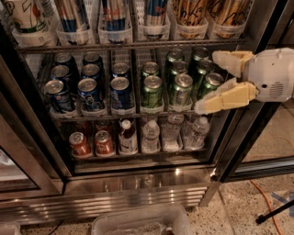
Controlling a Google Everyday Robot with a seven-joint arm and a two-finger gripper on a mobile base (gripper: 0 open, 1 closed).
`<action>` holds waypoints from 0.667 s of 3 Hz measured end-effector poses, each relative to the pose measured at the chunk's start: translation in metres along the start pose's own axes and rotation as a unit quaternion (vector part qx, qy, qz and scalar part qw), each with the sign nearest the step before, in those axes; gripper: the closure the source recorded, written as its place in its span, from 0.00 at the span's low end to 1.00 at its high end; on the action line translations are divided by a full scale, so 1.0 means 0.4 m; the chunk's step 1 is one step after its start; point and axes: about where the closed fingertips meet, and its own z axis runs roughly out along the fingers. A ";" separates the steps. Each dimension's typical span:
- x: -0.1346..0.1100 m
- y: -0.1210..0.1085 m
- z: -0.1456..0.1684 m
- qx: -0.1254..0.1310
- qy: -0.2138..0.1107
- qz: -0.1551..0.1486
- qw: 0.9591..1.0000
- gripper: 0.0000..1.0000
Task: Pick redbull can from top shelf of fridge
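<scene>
Gripper [207,83] at frame right, level with the green cans [152,91], jaws open and empty. Redbull can [115,14] stands upright on top shelf [151,45], up-left of the jaws.

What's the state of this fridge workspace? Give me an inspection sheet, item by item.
Surface: top shelf, a wire rack with clear lane trays.
Job's things: redbull can upright in a tray, untouched; fridge stocked.
Clutter: blue cans and green cans on the rack below; bottles lowest; plastic bin on the floor.
Grippers: gripper at the right by the green cans, below the top shelf, fingers open, empty.
Cables: orange cable on the floor.
Surroundings: speckled floor.
</scene>
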 end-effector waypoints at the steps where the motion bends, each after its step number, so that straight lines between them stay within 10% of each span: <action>1: -0.077 0.018 -0.015 -0.009 -0.077 0.030 0.996 0.00; 2: -0.077 0.018 -0.015 -0.009 -0.077 0.030 0.996 0.00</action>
